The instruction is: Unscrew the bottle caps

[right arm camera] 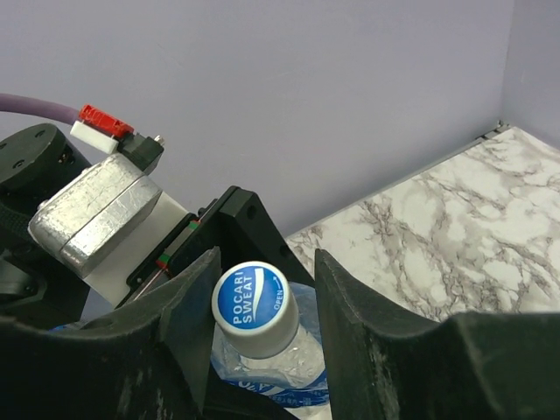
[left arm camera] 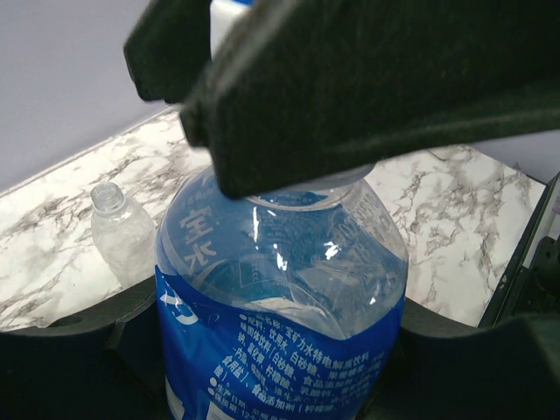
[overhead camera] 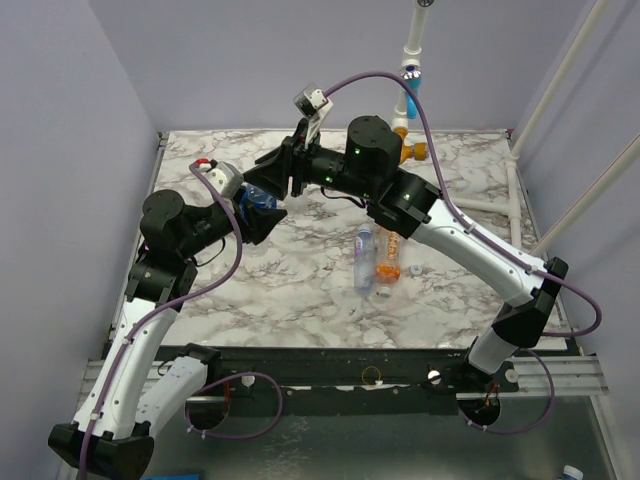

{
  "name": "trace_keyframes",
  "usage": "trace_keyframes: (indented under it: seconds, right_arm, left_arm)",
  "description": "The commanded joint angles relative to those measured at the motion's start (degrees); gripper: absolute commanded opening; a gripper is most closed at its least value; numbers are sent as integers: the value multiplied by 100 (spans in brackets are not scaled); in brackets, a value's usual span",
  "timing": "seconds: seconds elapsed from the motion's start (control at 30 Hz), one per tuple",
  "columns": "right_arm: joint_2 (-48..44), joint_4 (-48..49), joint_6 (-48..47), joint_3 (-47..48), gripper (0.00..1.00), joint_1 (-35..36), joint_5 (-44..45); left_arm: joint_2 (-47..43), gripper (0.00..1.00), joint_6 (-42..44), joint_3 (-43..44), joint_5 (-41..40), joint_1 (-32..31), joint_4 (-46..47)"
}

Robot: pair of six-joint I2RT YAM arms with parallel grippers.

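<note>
Left gripper (left arm camera: 289, 337): nearest in its own wrist view, closed on the body of the dark-blue-labelled bottle (left arm camera: 262, 262), one finger each side. In the top view this bottle is held off the bench (overhead camera: 470, 170), at about 10 o'clock from the bench centre. Right gripper (right arm camera: 267, 280): fingers straddle the bottle's cap (right arm camera: 251, 302), which has a blue-and-white printed top and is seated on the neck. One finger is at the cap's edge, and a gap shows on the other side, so it is set narrow but not clamped. Bottles counted: 4. One is held, and the clear unlabelled bottle (left arm camera: 118, 232) lies at 9 o'clock of it in the left wrist view, neck open. The slim light-blue-labelled bottle (overhead camera: 363, 243) and the orange bottle (overhead camera: 388, 260) lie side by side just right of bench centre. Loose caps clearly seen: 1, a loose white cap (overhead camera: 417, 271) at 3 o'clock of the orange bottle. The white pipe (overhead camera: 410, 90) stands at 12 o'clock, at the back edge.
</note>
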Motion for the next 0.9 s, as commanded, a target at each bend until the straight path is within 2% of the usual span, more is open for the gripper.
trace_keyframes:
  seconds: [0.0, 0.23, 0.33, 0.53, 0.73, 0.87]
  right_arm:
    - [43, -20, -18, -104, 44, 28, 8]
    - [-200, 103, -179, -180, 16, 28, 146]
    - [-423, 375, -300, -388, 10, 29, -125]
    - [-1000, 1339, -453, -995, 3, 19, -1726]
    - [-1173, 2046, -135, -1214, 1, 19, -3968]
    - [-1112, 2127, 8, -1176, 1, 20, -4483]
  left_arm:
    - [-3, 14, -124, 224, -76, -3, 71]
    - [-44, 14, -256, 225, 199, -3, 82]
    - [-55, 14, -409, 270, 521, -3, 83]
    - [-1, 14, -1045, 475, 1662, -7, 190]
    - [142, 14, -2106, 649, 2856, -3, 556]
    - [173, 14, -2301, 681, 3069, -3, 620]
